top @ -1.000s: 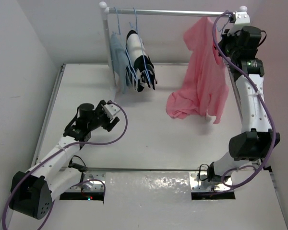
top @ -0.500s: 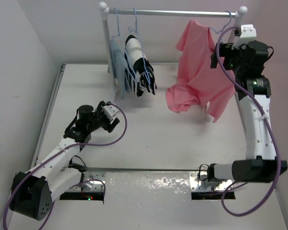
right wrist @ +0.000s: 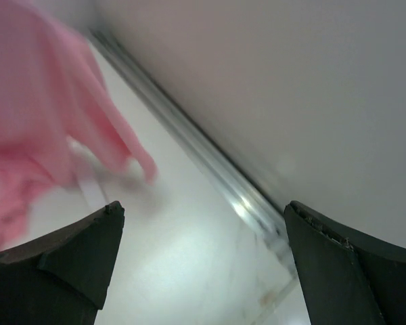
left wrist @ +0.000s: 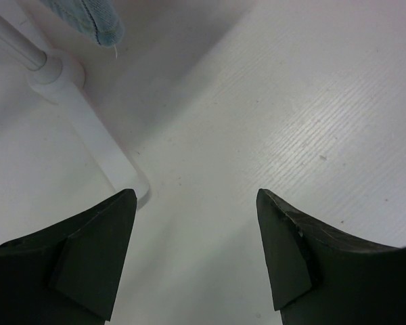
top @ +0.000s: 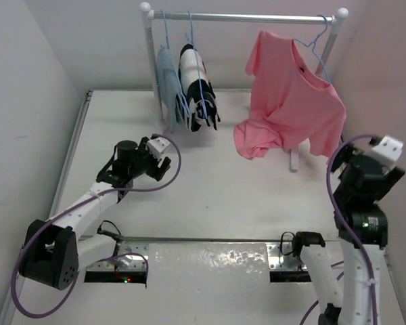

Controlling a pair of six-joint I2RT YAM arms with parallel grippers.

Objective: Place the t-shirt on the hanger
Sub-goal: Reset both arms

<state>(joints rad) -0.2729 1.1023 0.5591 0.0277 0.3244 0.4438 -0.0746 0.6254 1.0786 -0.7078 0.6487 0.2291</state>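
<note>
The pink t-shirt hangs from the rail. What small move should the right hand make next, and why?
Probably draw the right hand back toward its base: the t-shirt already sits on the hanger, hooked over the rail, and the hand is open and empty.

Soft cloth t-shirt [top: 294, 95], wire hanger [top: 312, 49], apparently ribbed matt table [left wrist: 311, 101].

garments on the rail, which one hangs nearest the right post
The salmon-pink t-shirt, alone by that post; the grey-blue garment and the striped garment hang together at the left end.
</note>
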